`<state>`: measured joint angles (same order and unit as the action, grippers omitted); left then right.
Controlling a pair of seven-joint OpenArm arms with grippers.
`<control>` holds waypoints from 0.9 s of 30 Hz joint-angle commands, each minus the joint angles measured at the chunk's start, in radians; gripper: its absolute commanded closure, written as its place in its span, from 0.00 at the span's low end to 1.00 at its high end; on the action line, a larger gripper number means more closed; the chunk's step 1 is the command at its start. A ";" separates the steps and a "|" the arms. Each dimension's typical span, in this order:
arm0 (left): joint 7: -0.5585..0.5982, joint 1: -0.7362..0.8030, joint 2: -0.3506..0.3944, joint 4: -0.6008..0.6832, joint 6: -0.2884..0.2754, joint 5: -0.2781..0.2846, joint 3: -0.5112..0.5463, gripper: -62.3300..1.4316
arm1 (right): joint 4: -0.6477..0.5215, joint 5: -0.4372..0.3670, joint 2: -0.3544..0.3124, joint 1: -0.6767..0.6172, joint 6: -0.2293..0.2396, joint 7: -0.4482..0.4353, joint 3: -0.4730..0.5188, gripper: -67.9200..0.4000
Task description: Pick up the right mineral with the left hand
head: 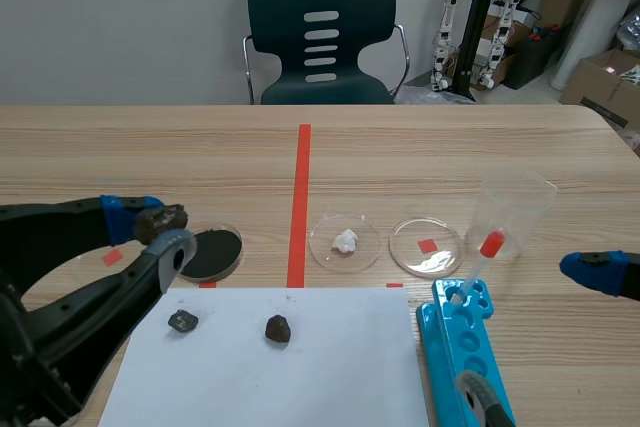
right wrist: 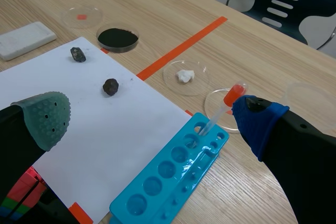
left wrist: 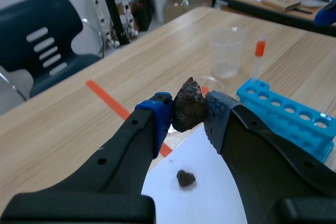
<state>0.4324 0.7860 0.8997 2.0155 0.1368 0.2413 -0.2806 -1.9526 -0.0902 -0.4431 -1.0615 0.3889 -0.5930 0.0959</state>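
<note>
My left gripper (left wrist: 189, 113) is shut on a dark rough mineral (left wrist: 188, 109), held up above the table; in the scene view it (head: 160, 221) hangs over the table's left, near the sheet's far left corner. On the white paper sheet (head: 330, 367) lie two more dark minerals: a greyish one (head: 183, 322) at the left and a brown one (head: 278, 328) to its right, the former below my left gripper (left wrist: 186, 178). My right gripper (right wrist: 152, 124) stands open over the blue rack, with nothing between its fingers.
A blue tube rack (head: 462, 357) with a red-capped dropper (head: 482, 257) lies right of the sheet. Past the sheet stand a dish of black powder (head: 212, 253), a dish with a white lump (head: 345, 242), an empty dish (head: 426, 246) and a clear beaker (head: 515, 215). A chair (head: 320, 32) stands beyond the table.
</note>
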 commanded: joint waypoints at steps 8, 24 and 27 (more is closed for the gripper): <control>0.065 0.034 -0.035 0.030 -0.016 -0.093 -0.012 0.84 | -0.012 -0.011 0.000 0.000 0.000 -0.014 0.001 0.04; 0.065 0.034 -0.054 0.029 -0.089 -0.093 -0.012 0.84 | -0.012 -0.011 0.000 0.000 0.000 -0.014 0.001 0.04; 0.065 0.034 -0.054 0.029 -0.089 -0.093 -0.012 0.84 | -0.012 -0.011 0.000 0.000 0.000 -0.014 0.001 0.04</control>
<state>0.4797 0.8200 0.8482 2.0262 0.0483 0.1459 -0.2882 -1.9526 -0.0902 -0.4435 -1.0615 0.3889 -0.5930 0.0959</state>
